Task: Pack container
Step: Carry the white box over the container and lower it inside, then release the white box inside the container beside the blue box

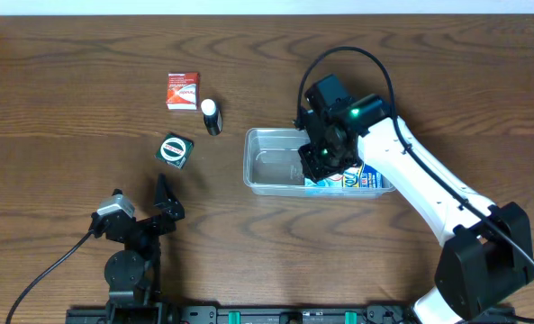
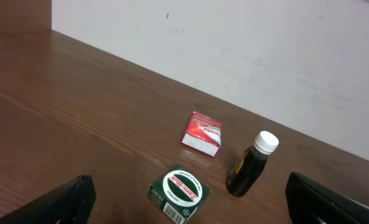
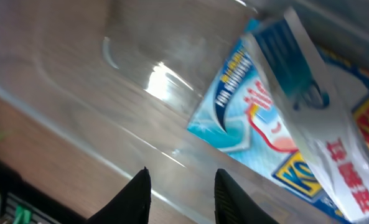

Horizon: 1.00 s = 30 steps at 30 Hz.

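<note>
The clear container (image 1: 259, 160) sat on the desk (image 1: 68, 108), right of centre, with a blue packet (image 1: 364, 180) inside. The right jaws hung over it, narrowly parted and grasping nothing. The left jaws gaped wide, empty.

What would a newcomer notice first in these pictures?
The right gripper on its white arm hangs over the clear container right of centre, which holds a blue-and-white packet. To the left, a red box, a dark bottle and a green box sit on the table.
</note>
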Tool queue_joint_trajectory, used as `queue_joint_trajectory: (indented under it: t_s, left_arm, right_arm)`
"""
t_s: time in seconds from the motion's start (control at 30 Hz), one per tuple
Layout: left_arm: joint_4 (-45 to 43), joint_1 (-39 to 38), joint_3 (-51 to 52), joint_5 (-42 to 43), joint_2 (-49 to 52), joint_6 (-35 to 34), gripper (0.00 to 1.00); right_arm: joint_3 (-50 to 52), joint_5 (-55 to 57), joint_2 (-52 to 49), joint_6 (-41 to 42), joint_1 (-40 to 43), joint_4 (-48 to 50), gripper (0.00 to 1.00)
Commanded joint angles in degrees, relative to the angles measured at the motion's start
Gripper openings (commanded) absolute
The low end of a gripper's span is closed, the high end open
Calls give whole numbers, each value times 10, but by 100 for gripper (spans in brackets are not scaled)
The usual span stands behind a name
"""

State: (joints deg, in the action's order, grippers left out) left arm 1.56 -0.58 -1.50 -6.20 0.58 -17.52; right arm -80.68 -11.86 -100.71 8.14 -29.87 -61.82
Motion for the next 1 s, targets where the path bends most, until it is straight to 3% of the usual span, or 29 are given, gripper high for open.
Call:
queue_joint_trajectory:
  t_s: [0.0,0.4,0.97]
  left_arm:
    - [21,2,13,-7,-3,10,98]
    - [21,2,13,-7,-3,10,98]
    - [21,2,13,-7,-3,10,98]
  right_arm:
    - [9,43,3,26,1,-7,32]
    - [50,117,3,26,10,8,31]
    - [115,219,3,38,15,116,24]
